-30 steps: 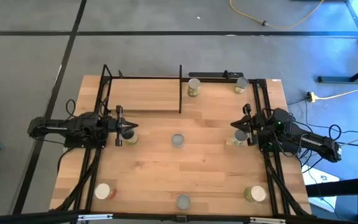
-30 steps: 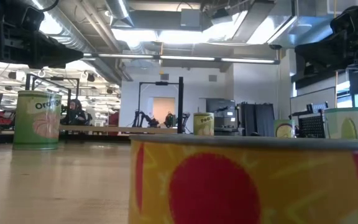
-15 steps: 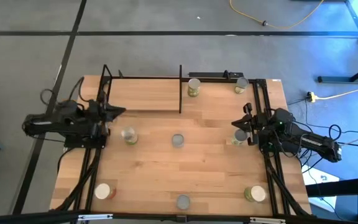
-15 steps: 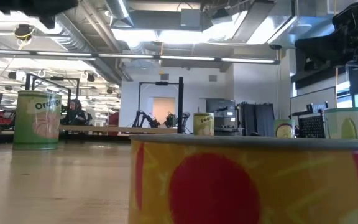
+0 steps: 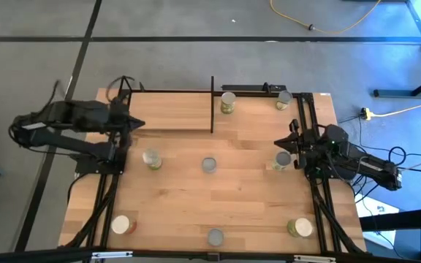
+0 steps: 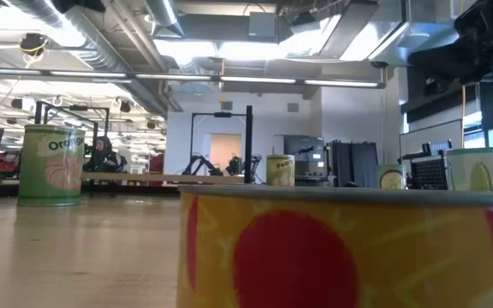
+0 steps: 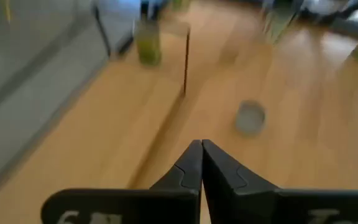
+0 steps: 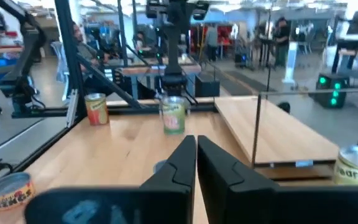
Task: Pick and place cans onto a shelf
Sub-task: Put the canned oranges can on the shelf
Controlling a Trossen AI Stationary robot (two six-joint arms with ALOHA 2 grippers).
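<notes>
Wooden table [image 5: 181, 190] on grey floor, a busy workshop beyond; that is my workspace. Cans lie scattered: one [image 5: 150, 158] at mid-left, one [image 5: 209, 165] in the centre, three along the near edge, two already at the far right. My left gripper [image 5: 126, 122], fingers pressed together and empty, hangs over the shelf [image 5: 168, 111] at the far left. My right gripper [image 5: 289, 150] is likewise closed on nothing, just beside a can [image 5: 283, 159]. I judge it should open wide, straddle that can squarely, then lift straight up.
</notes>
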